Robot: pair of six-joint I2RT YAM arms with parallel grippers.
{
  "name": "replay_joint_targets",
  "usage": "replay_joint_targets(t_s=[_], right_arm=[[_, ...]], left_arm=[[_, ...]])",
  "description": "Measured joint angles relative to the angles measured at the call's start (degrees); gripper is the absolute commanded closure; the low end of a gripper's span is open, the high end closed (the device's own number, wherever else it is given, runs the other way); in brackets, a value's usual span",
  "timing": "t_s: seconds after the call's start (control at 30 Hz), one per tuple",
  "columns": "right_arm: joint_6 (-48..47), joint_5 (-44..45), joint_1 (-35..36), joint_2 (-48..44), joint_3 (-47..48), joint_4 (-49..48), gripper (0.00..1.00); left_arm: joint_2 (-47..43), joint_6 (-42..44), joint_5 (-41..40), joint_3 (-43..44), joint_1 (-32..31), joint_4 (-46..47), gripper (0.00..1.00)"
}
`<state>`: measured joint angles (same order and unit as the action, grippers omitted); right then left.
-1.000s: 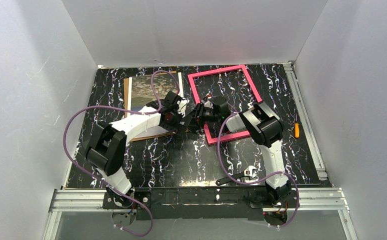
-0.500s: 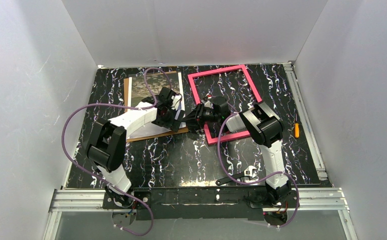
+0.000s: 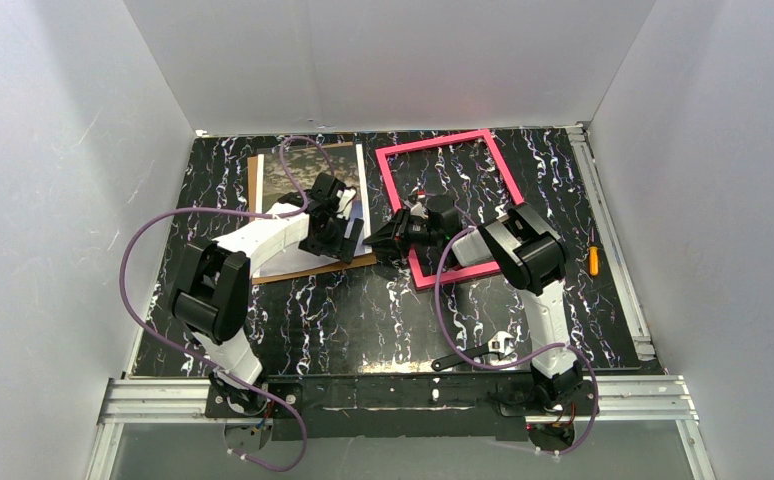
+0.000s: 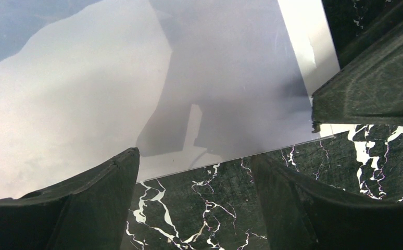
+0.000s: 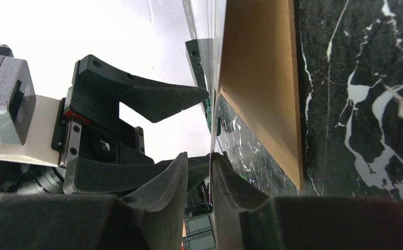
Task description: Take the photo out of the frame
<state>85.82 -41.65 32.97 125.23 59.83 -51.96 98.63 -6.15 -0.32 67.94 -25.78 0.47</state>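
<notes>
**Print lying outside the frame, right end effector pinching its edge**

I am seeing the large landscape print (image 3: 303,172), blue sky over rocky ground with a white strip along one edge, lying on the plain brown fibreboard panel (image 5: 259,78). Both are sitting on the left half of the black, white-veined marble desk (image 3: 363,320). The thin rectangular frame (image 3: 431,142) with the bright pink-red border is lying just beside them to the right, with the desk showing through its opening.

My right end effector (image 5: 202,159) is reaching across the frame's near-left corner. Its fingers are clenching a thin sheet edge, which the overhead view is placing at the print's right side. In the right wrist view that edge is standing slightly off the brown panel.

My left end effector (image 4: 194,166) is hovering over the glossy print near its lower right corner, fingers spread wide and gripping nothing.

An orange-handled tool (image 3: 593,260) is lying by the desk's right rail.
</notes>
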Motion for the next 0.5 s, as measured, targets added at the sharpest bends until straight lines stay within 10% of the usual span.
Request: replay_joint_targets(t_s=[0.5], right_arm=[[3.28,1.22,-0.39,-0.02,-3.43,-8.0,0.88]], left_arm=[[0.0,-0.96,2.05,-0.5,1.2,-0.26,0.21]])
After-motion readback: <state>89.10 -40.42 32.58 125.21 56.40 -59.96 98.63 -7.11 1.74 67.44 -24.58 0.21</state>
